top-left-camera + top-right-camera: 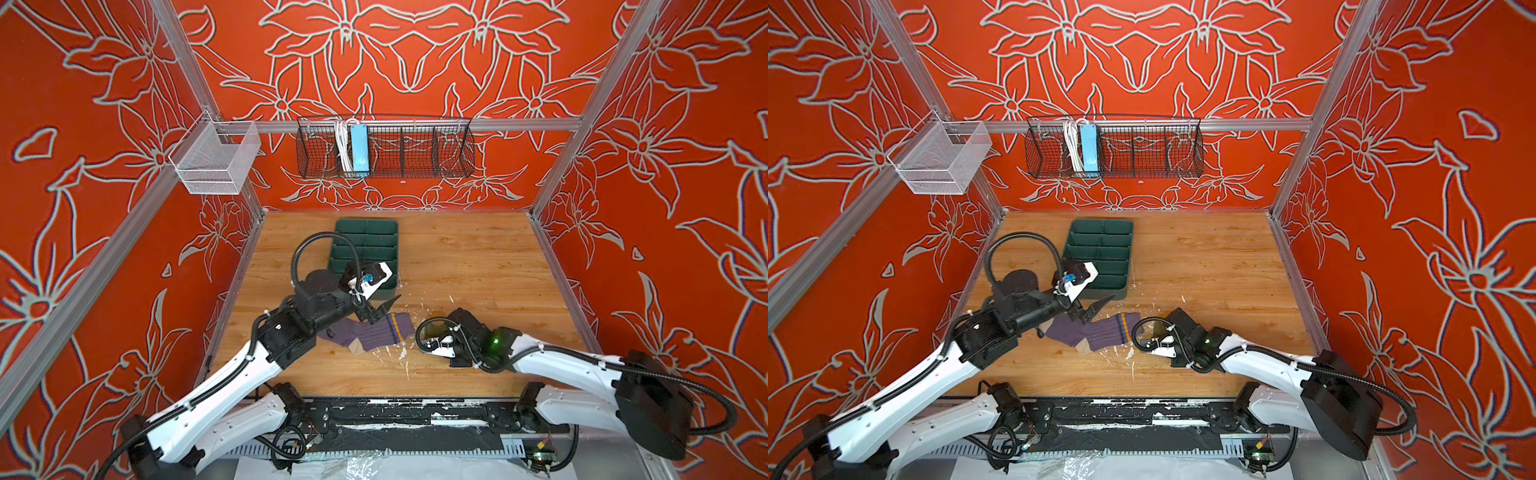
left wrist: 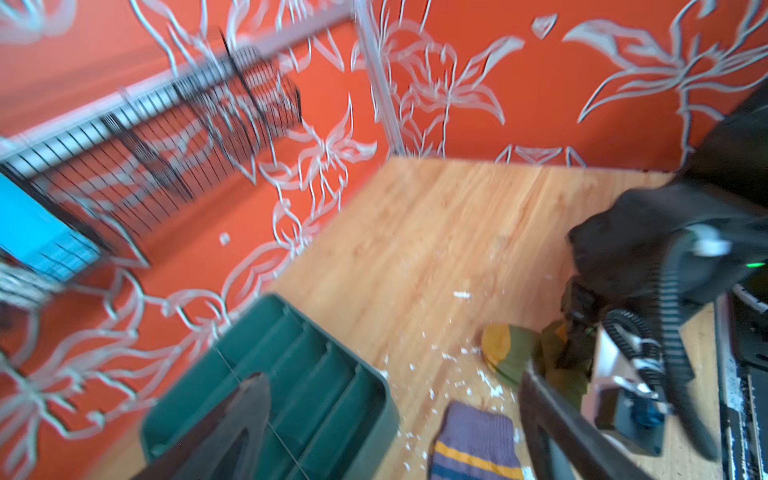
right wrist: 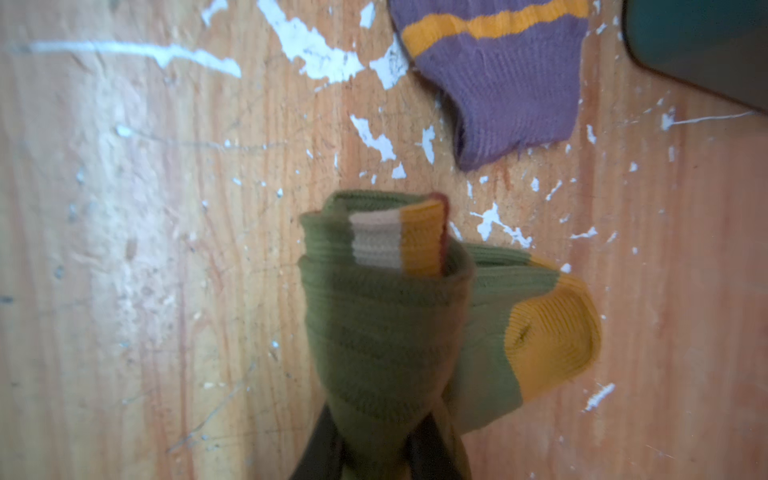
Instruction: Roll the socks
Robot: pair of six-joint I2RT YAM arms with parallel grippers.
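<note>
The dark green divided tray (image 1: 368,241) (image 1: 1100,245) stands on the wooden bench (image 1: 478,257), and everything else sits on the robot's side of it. The purple sock (image 1: 370,334) (image 1: 1096,332) lies flat on the bench just in front of the tray's near edge. Its navy and yellow striped cuff points away from the tray's near right corner, and its beige heel is on the side farthest from the tray. The left pincer (image 1: 384,309) (image 1: 1100,309) hovers between the tray's near edge and this sock, by the tray's near right corner. Its jaws are spread wide and nothing is between them. In the left wrist view one finger (image 2: 249,399) shows over the tray and the other over the bench. Farther out from the tray's near right corner, just past the purple cuff (image 3: 498,75), is the olive green sock (image 3: 382,332) (image 2: 515,353). It is gathered into a folded bundle, with the mustard toe bulging to one side and a beige and mustard band tucked in at the end. The right pincer (image 3: 374,449) is clamped narrow on this bundle, the fabric pinched between its dark fingers. Whether the bundle touches the bench I cannot tell. White flecks (image 3: 316,54) scar the wood between the two socks.
</note>
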